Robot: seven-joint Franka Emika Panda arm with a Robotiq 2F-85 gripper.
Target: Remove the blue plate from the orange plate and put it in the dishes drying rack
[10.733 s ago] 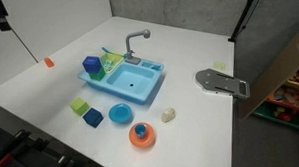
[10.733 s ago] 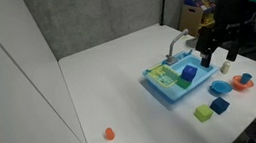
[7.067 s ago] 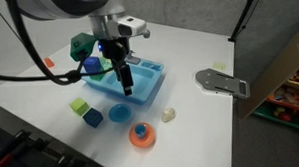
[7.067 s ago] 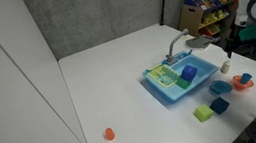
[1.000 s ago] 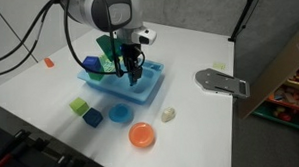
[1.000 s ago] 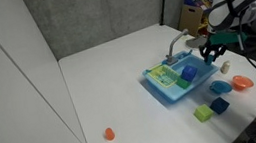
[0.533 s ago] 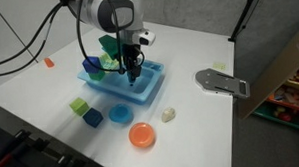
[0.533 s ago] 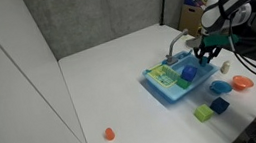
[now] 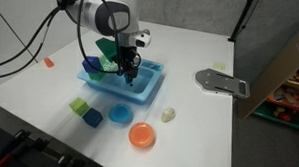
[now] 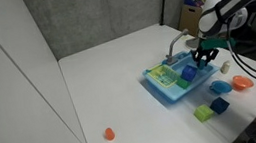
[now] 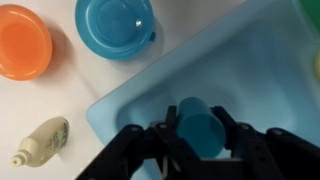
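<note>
Blue plate held over sink; rack placement pending.
On the desk [image 9: 206,122], at the sink's [image 9: 150,90] green end, the dishes drying rack [image 10: 170,72] seems partly hidden. The orange plate [image 9: 141,136] lies bare beside the sink. The hand [image 11: 197,130], clenched on the blue plate [image 11: 203,116], should shift rackward and lower before release.

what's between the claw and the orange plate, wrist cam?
Wrist view: only the light-blue plastic toy sink's rim and bare white tabletop, between claw and round orange plastic plate.
</note>
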